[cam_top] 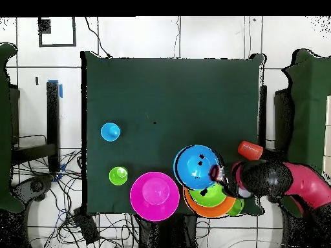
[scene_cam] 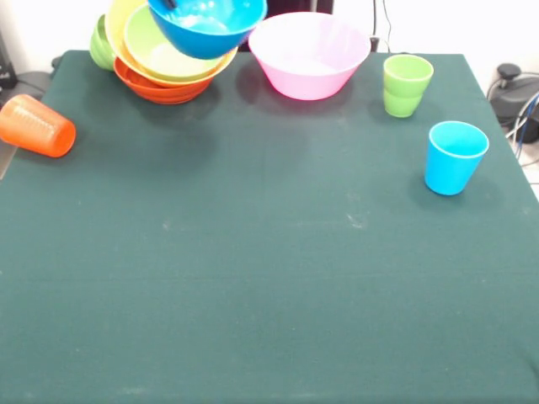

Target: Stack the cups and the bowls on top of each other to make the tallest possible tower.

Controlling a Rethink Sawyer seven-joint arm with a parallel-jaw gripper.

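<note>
Fingers of the gripper (cam_top: 216, 172) clamp the blue bowl (scene_cam: 208, 25) rim above the tower (scene_cam: 164, 63).

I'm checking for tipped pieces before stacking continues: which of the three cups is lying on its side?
The orange cup, lying on its side at the table's edge. The lime green cup and light blue cup both stand upright, mouths up.

Dark green table (scene_cam: 253, 278), pink bowl (scene_cam: 308, 55), tilted bowl pile (scene_cam: 164, 67), 2 upright cups, green (scene_cam: 406, 84) and blue (scene_cam: 455, 156), orange cup (scene_cam: 36, 125) on its side
</note>
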